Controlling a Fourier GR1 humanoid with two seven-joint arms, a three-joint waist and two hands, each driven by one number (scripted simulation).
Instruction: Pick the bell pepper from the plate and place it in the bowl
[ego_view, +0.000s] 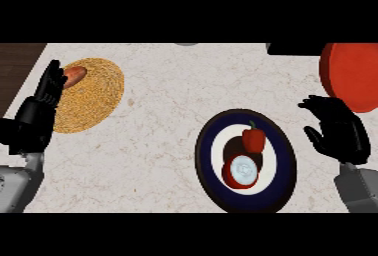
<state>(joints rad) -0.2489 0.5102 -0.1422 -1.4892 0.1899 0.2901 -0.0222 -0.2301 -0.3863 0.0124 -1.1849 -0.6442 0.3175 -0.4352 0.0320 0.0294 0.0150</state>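
Observation:
A red bell pepper with a dark stem stands on the white middle of a dark blue plate, right of centre on the counter. Just below it on the same plate lies a round red object with a pale inside. A large red bowl sits at the far right, partly cut off by the edge. My right hand is open, fingers up, just right of the plate and below the bowl, holding nothing. At the left edge my left hand is open, fingers straight.
A round straw-coloured woven mat lies at the upper left with an orange-brown item on it, next to my left fingertips. A dark object sits at the back edge. Dark wood borders the marble counter at the left.

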